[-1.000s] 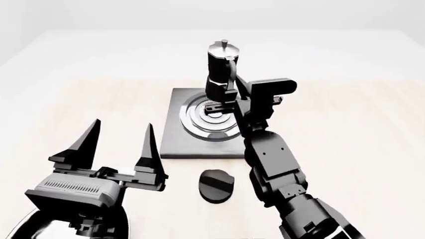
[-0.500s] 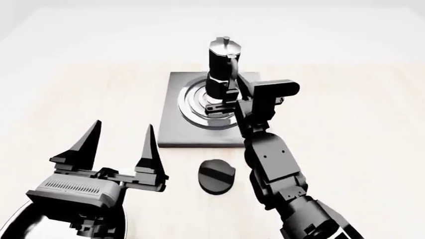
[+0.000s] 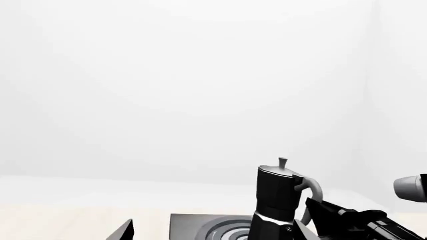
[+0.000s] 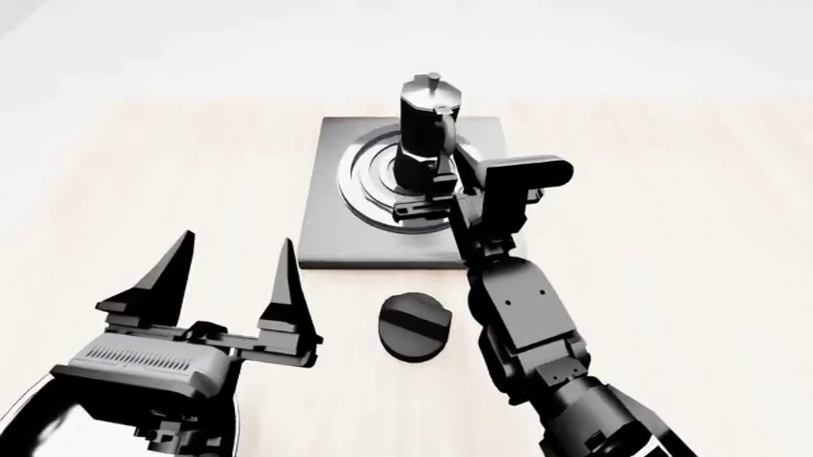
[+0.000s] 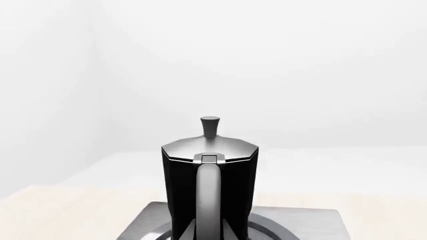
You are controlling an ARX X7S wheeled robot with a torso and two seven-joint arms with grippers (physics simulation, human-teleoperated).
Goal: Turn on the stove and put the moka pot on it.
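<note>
Seen from the left wrist, the moka pot (image 3: 279, 197) is held upright just above the stove (image 3: 213, 227), black-bodied with a silver curved handle; the right arm reaches in beside it.

From the head, the pot (image 4: 426, 133) is held just above the burner rings (image 4: 381, 186) of the grey stove (image 4: 333, 228). The right gripper (image 4: 426, 205) is at the pot's base. The left gripper (image 4: 228, 276) hovers spread wide, nearer than the stove. A black knob (image 4: 413, 327) lies on the pale wooden table (image 4: 661, 219) just before the stove.

From the right wrist, the pot (image 5: 209, 185) fills the view, handle facing the camera, against white walls.
</note>
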